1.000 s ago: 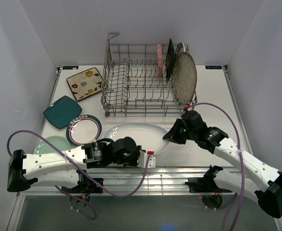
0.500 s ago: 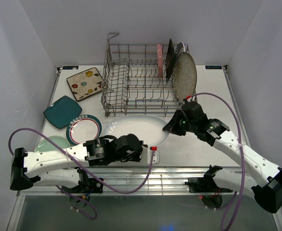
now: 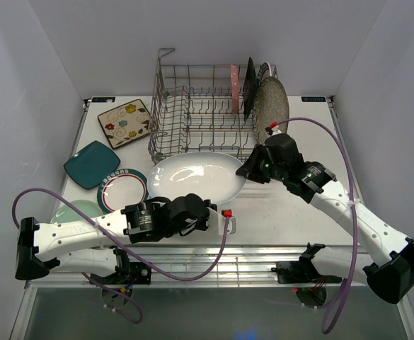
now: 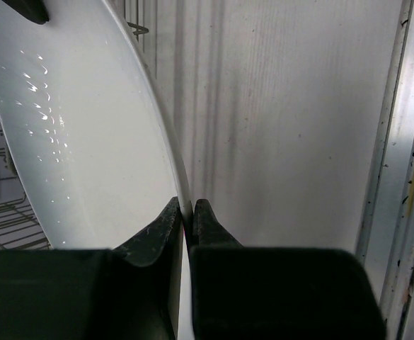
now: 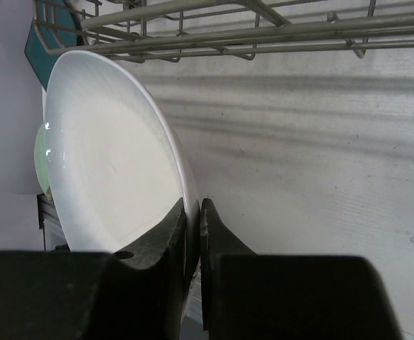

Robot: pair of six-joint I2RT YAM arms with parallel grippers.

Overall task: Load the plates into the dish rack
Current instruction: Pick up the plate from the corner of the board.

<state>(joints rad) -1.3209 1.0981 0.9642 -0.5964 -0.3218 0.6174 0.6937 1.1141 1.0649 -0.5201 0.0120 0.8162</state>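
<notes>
**Workpiece.** The white oval plate [image 3: 196, 177] is carried between both arms, in front of the dish rack [image 3: 165, 113] and just beside its front wall. It appears tilted, with the concave face toward the overhead camera.

**Gripper state.**
- The left gripper [image 4: 187, 205] is nearly closed, pinching the thin rim on the plate's near side.
- The right gripper [image 5: 192, 205] is likewise clamped on the rim, at the plate's right end. In both wrist views only the rim's thickness separates the jaws.

**Handling properties (judged, not measured).**
- The plate looks like glazed ceramic: rigid, fairly heavy for its span, smooth and prone to slip.
- It is brittle, so contact with the wire tines should be gentle.
- A pinch across the rim is the only practical hold. Two holds spaced apart along the rim resist rotation better than one.

**Containers and contents.**
- The dish rack holds four plates upright at its right end: a pink plate [image 3: 233, 88], a black plate [image 3: 249, 88], a dark patterned plate with a pale rim and a speckled grey plate [image 3: 272, 106].
- The tine rows to their left appear vacant.

**Not yet loaded.** Four plates lie on the desk [image 3: 313, 142], left of the rack:
- cream floral square plate [image 3: 125, 122]
- teal square plate [image 3: 91, 163]
- teal-rimmed round plate [image 3: 124, 190]
- pale green plate [image 3: 83, 212], partly hidden by the left arm
</notes>
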